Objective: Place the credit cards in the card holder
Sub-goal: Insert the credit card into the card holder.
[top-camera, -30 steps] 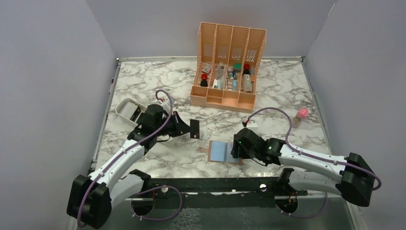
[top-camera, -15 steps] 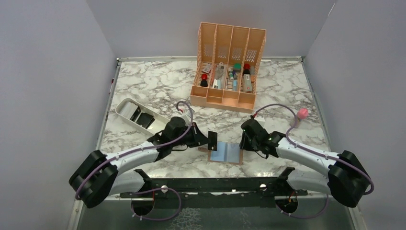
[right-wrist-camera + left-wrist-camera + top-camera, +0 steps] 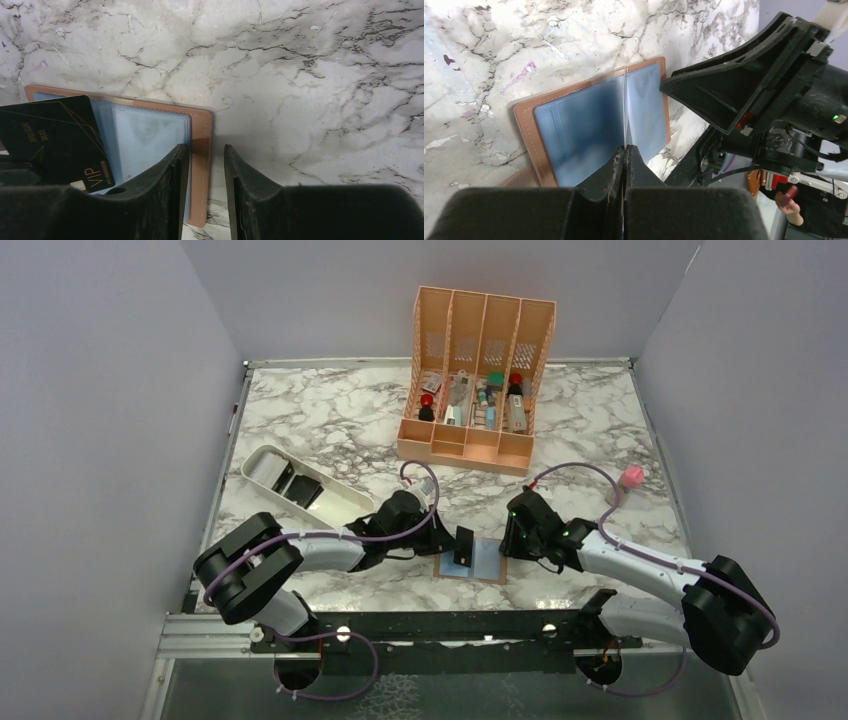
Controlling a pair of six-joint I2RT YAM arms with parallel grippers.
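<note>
Tray side, 9 o'clock: white tray (image 3: 250,472) is uncovered now, since the left arm has swung off it toward 6 o'clock; dark cards (image 3: 300,490) lie inside. Left gripper (image 3: 625,152) is pinched tight on a black credit card (image 3: 55,140), which a second ago hung just left of the card holder (image 3: 584,130) and now stands on edge over its blue inside. The holder lies open and flat at 6 o'clock, unmoved. Right gripper (image 3: 205,149) has shifted to the holder's 3 o'clock border, jaws apart with the brown edge under the gap; contact cannot be told. Judgement: insertion is about to start, no card is seated yet. Writing: "VIP" in gold on the card; the smaller gold print is illegible.
</note>
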